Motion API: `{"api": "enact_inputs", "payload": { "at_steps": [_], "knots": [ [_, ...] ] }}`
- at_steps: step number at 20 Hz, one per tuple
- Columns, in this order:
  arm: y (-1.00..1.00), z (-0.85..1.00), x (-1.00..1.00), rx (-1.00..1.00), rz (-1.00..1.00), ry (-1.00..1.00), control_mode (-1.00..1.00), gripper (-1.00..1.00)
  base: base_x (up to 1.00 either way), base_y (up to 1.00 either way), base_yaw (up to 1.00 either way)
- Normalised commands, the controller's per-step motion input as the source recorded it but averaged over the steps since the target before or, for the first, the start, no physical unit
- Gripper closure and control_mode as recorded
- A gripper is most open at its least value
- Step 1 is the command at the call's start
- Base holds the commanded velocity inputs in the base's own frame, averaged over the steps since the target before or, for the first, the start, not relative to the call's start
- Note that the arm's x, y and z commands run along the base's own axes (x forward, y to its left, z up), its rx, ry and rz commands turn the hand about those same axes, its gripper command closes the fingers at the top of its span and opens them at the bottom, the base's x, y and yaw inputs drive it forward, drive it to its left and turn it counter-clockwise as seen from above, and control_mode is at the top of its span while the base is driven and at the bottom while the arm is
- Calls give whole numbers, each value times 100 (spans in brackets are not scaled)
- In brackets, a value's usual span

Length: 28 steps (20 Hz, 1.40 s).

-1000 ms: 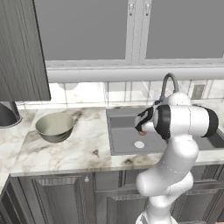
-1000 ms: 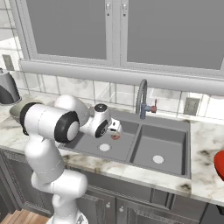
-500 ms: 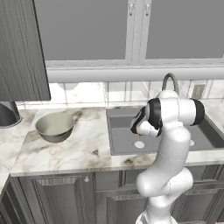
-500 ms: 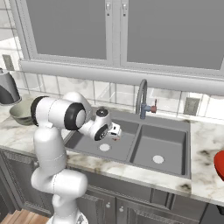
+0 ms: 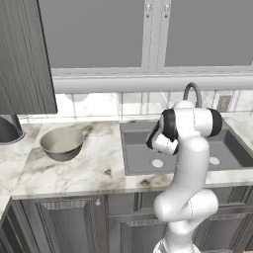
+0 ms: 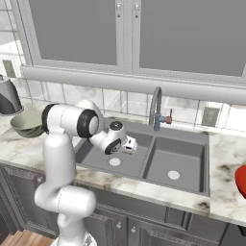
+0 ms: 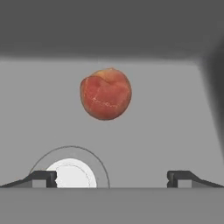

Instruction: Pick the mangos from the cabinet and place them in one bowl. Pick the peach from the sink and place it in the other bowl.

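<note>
The gripper (image 7: 112, 177) hangs wide open above the peach (image 7: 106, 93) on the sink (image 6: 190, 158) floor, beside the drain (image 7: 70, 173); a careless descent could nudge the round fruit away.

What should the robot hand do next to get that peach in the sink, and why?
Probably ease forward until the fingers straddle the peach, then close. The gripper is open, and in the hand view the peach lies on the sink floor beyond the fingertips, past the pale drain, so nothing is between them yet.
</note>
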Motion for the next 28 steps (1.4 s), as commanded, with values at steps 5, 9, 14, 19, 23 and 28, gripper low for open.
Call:
{"api": "enact_inputs", "payload": {
  "at_steps": [5, 9, 14, 19, 23, 28],
  "knots": [
    [-15, 0, 43, 0, -4, 0, -100, -100, 0, 0, 0],
    [0, -7, 48, 0, -4, 0, -100, -100, 0, 0, 0],
    [0, -21, 34, 1, -1, 0, -100, -100, 0, 0, 0],
    [0, -28, 38, 2, -1, 0, -100, -100, 0, 0, 0],
    [0, -26, 32, 1, -1, 0, -100, -100, 0, 0, 0],
    [1, -30, 9, 2, -1, 0, -100, -100, 0, 0, 0]
  ]
}}
